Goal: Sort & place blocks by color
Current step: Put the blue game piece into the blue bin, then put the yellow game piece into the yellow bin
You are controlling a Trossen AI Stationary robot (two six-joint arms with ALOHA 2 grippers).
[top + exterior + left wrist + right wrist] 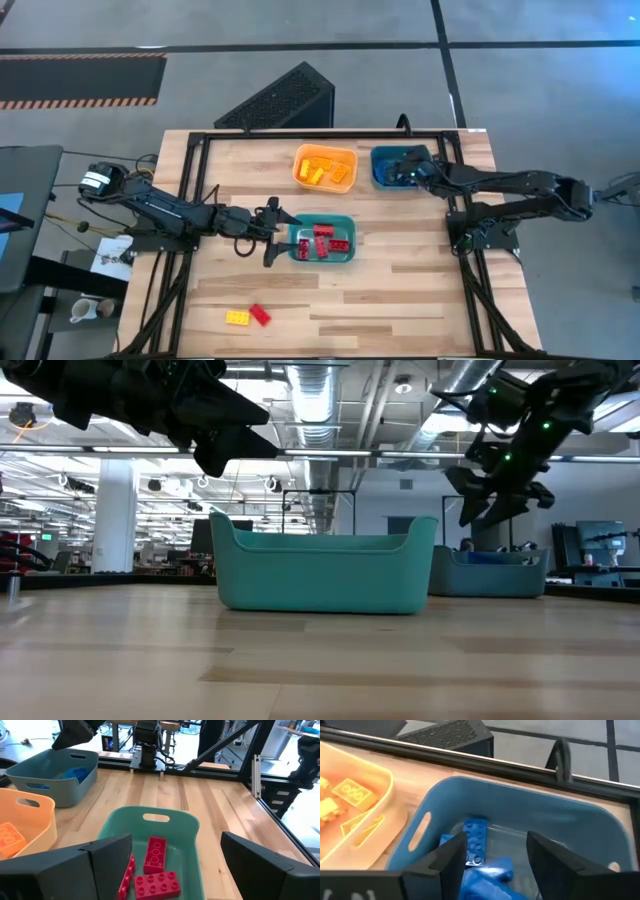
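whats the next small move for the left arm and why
Probably back away toward the two loose blocks: its left gripper hangs open and empty over the teal bin of red blocks, while a yellow block and a red block still lie unsorted on the table.

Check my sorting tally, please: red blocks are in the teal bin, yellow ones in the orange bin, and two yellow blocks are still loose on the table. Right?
Not quite. The loose pair is one yellow block and one red block, as the high view shows. The rest stands: red blocks in the teal bin, yellow ones in the orange bin.
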